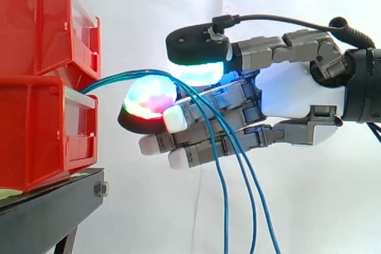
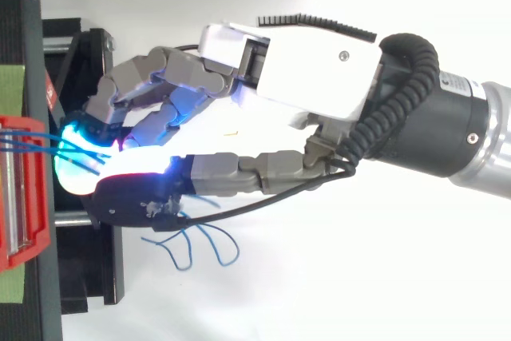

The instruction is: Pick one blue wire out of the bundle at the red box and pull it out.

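Observation:
Three thin blue wires [image 1: 238, 159] arc out of the lower red bin [image 1: 41, 129] and hang down in front of my hand [image 1: 292, 93]. Near the top of their arc they pass between the thumb's cyan-glowing pad [image 1: 196, 71] above and a finger's red-green glowing pad [image 1: 149, 96] below. These two pads close on the bundle a short way from the bin's front. How many wires sit in the pinch I cannot tell. The other fingers lie half curled underneath. From above, the wires [image 2: 24, 143] run from the red bin [image 2: 24, 237] into the glowing fingertips [image 2: 80, 161], and their loose ends [image 2: 200, 245] dangle below the hand [image 2: 295, 77].
A second red bin [image 1: 36, 22] is stacked on the lower one, both on a black stand [image 1: 47, 206] at the left. A white curtain is behind.

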